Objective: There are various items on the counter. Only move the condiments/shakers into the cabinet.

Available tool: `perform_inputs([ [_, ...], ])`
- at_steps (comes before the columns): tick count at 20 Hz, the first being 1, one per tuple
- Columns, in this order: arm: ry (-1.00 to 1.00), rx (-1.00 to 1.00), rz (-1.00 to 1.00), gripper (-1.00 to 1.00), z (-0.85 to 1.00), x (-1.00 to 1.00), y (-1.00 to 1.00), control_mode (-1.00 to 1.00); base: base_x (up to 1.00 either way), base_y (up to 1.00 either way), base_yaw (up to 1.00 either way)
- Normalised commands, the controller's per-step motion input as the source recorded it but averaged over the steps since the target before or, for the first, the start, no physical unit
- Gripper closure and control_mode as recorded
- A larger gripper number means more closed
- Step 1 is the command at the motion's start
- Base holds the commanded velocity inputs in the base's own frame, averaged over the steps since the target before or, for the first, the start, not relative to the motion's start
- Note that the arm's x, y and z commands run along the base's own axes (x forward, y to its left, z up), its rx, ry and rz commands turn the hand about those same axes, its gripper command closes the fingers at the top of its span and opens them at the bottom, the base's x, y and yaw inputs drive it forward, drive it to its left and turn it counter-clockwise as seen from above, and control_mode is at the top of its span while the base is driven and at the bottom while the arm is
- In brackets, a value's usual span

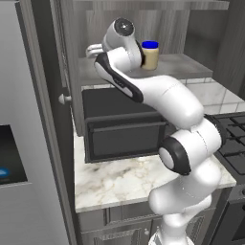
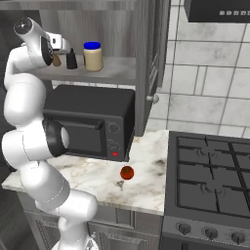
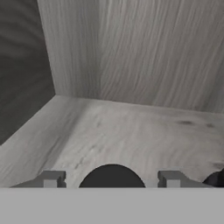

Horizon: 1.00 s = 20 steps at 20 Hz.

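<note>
My gripper reaches into the cabinet, over the left end of its grey shelf. The slim brown wooden shaker stands right below the hand. Next to it stand the small black shaker and the cream jar with the blue lid, which also shows behind the arm. In the hand view the gripper is open: its fingertips stand wide apart with a dark round top between them, with a gap on each side.
A black toaster oven sits on the marble counter under the shelf. A small red tomato-like item lies on the counter before it. The stove is to the right. The cabinet doors stand open.
</note>
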Motion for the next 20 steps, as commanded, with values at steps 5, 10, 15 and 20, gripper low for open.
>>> perform_inputs([
  [5,0.00,-0.03,0.00,-1.00,-0.02,0.18,0.00,-1.00,0.00,0.00,0.00],
  [10,-0.02,-0.05,0.00,-1.00,-0.03,0.04,0.00,-1.00,0.00,0.00,0.00],
  [15,-0.16,-0.12,0.00,-1.00,-0.06,0.03,0.00,-1.00,0.00,0.00,0.00],
  [20,-0.21,-0.08,0.00,-1.00,0.00,-0.06,0.00,-1.00,0.00,0.00,0.00],
])
